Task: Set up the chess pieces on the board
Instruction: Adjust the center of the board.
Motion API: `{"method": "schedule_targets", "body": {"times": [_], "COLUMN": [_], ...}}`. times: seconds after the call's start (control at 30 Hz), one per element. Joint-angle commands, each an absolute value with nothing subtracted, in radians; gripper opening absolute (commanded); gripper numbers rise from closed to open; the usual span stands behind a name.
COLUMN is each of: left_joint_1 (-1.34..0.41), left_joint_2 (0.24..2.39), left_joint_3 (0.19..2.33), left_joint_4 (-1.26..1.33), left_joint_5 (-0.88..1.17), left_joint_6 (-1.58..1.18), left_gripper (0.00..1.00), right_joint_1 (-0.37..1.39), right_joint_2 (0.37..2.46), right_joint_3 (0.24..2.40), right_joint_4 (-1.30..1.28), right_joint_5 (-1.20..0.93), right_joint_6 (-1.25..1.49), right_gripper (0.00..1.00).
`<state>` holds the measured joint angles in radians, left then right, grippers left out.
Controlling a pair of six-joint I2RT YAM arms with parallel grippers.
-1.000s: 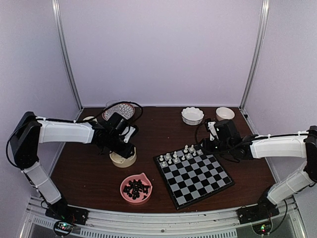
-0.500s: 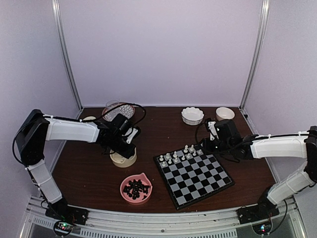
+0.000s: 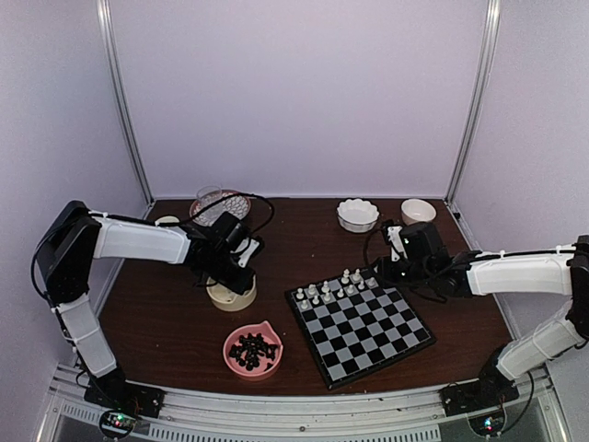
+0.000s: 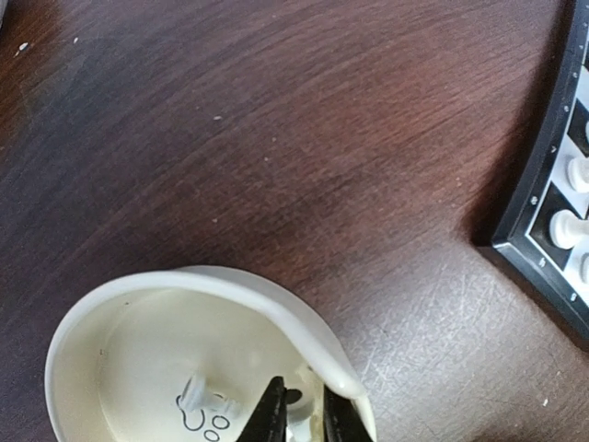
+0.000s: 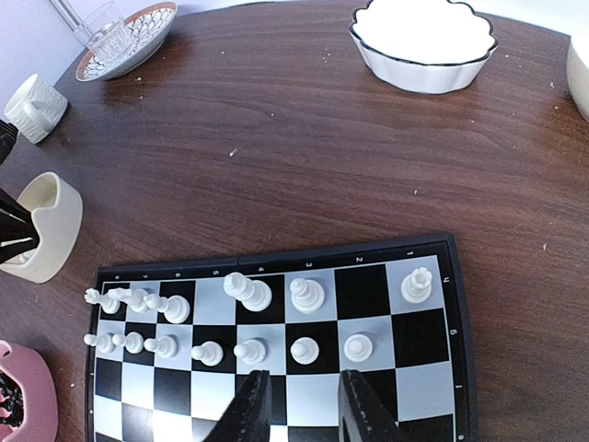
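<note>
Left gripper [image 4: 302,391], down in the cream bowl [image 4: 138,295] beside the board [image 4: 543,230], has its jaws pinched narrow on a white piece [image 4: 300,430]. Next comes a straight lift clear of the rim, then a carry to a vacant back-row square.

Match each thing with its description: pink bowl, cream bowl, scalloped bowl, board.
Things:
1. pink bowl
2. cream bowl
3. scalloped bowl
4. board

Descriptions:
A. white pieces stand in its two far rows
B. black pieces lie heaped inside
C. the left gripper has its tips inside it
D. sits at the far edge of the table

Pairs: 1-B, 2-C, 3-D, 4-A
</note>
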<state>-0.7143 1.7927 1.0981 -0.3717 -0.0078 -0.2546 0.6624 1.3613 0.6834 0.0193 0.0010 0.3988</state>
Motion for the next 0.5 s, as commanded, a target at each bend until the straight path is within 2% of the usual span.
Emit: {"method": "schedule_targets", "body": {"times": [0.0,0.2,0.47], "left_joint_1": [-0.715,-0.715,-0.716], "left_joint_2": [1.728,1.676,1.71], "left_joint_3": [1.087,1.053,1.072], "left_joint_4": [-0.326,-0.313,-0.318], "left_joint_5": [0.033,0.061,0.08], "left_joint_6": [-0.269,-0.272,-0.273], "left_gripper": [0.15,0.18,0.18], "right_joint_1": [0.658,0.658,0.657], "right_joint_2": [1.337,1.331,1.338], "right_joint_3": [0.673,0.671,0.67], "right_joint_4": [0.027,0.025,0.025], "right_joint_5": [0.003,0.003,0.003], "right_joint_6": [0.394,0.393,0.393], "right_gripper": [0.28,0.28,0.28]}}
